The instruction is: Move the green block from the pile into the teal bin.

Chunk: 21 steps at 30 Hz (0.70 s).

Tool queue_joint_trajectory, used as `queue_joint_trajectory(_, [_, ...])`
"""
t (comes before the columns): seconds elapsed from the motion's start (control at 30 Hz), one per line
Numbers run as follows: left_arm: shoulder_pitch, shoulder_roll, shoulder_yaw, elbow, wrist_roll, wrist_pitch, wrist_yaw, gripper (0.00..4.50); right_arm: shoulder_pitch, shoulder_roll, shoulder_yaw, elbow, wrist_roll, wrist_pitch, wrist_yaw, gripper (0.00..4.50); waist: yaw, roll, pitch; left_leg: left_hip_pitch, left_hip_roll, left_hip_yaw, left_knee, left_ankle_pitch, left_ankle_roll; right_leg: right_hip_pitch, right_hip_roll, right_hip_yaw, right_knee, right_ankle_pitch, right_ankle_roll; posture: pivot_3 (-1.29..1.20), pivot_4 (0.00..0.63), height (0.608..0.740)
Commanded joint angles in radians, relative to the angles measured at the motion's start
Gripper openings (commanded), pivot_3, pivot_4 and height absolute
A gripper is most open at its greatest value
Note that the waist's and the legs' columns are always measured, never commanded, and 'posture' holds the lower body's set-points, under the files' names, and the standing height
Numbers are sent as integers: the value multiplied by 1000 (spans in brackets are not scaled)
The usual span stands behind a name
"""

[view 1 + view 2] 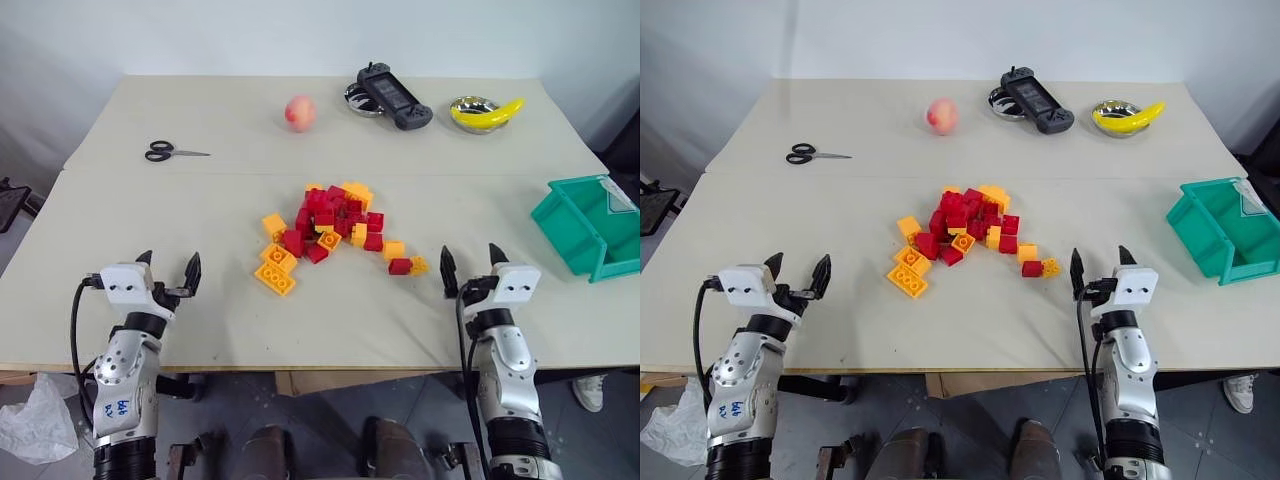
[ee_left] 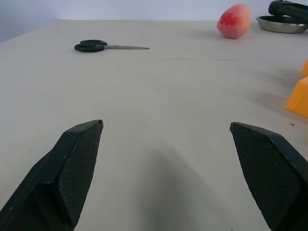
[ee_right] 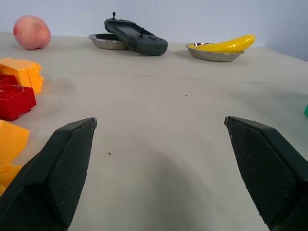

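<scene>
**Both pincers spread and empty at near desk edge; green block not made out**

Surface: pale beige desk (image 1: pixel 200 210) with a seam running across it, set against a plain white wall. Grey floor below the near edge.

Pile (image 1: pixel 335 232) of red and orange-yellow bricks sits mid-desk, between the two arms and a little farther out. The green block cannot be picked out among the bricks in any view.

Left pincer (image 1: pixel 168 270): fingers spread wide, holding nothing, over bare desk well left of the pile. Right pincer (image 1: pixel 470 268): fingers spread wide, holding nothing, just right of the pile's nearest stray bricks.

Containers: teal bin (image 1: pixel 590 228) at the right desk edge, beyond the right pincer; contents cannot be told. Far side: one steel bowl (image 1: pixel 472 108) holds a banana (image 1: pixel 492 114); another bowl (image 1: pixel 360 98) carries a dark handheld console (image 1: pixel 396 97) leaning over its rim. Peach (image 1: pixel 300 113) and scissors (image 1: pixel 172 152) lie loose on the far desk.
</scene>
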Motion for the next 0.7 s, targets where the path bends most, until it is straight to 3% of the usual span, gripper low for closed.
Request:
queue_joint_trajectory(0.03, [-4, 7, 12, -46, -37, 11, -11, 4500, 11, -13, 1, -43, 24, -13, 24, 4478, 0, 0, 0, 0, 0, 0, 0, 0, 0, 0, 0, 0, 0, 0, 0, 0, 150, 740])
queue_joint_trajectory(0.2, [-25, 67, 11, -61, -133, 49, -149, 4500, 26, -64, 15, -118, 91, 38, 138, 4478, 0, 0, 0, 0, 0, 0, 0, 0, 0, 0, 0, 0, 0, 0, 0, 0, 150, 740])
queue_joint_trajectory(0.37, [-91, 312, -44, 0, -136, 7, -483, 4500, 76, -262, 15, -289, 256, 217, 397, 4478, 4, 0, 0, 0, 0, 0, 0, 0, 0, 0, 0, 0, 0, 0, 0, 0, 150, 740])
queue_joint_trajectory(0.47, [-142, 405, -73, 31, -153, -4, -625, 4500, 122, -384, -23, -393, 378, 355, 502, 4478, 4, 1, 0, 0, 0, 0, 0, 0, 0, 0, 0, 0, 0, 0, -1, 0, 150, 740])
queue_joint_trajectory(0.57, [-188, 444, -110, 43, -211, 52, -751, 3597, 170, -501, -65, -485, 465, 473, 589, 4500, 5, 1, 0, 0, 0, 0, -1, 0, 0, 0, 0, 0, -1, 0, -1, 0, 150, 740])
queue_joint_trajectory(0.7, [-241, 421, -190, 78, -218, 82, -849, 2343, 168, -550, -57, -520, 459, 513, 623, 4500, 4, 1, 1, 0, 0, 1, -1, 0, 0, 0, 0, 0, -1, 0, -1, 0, 150, 740])
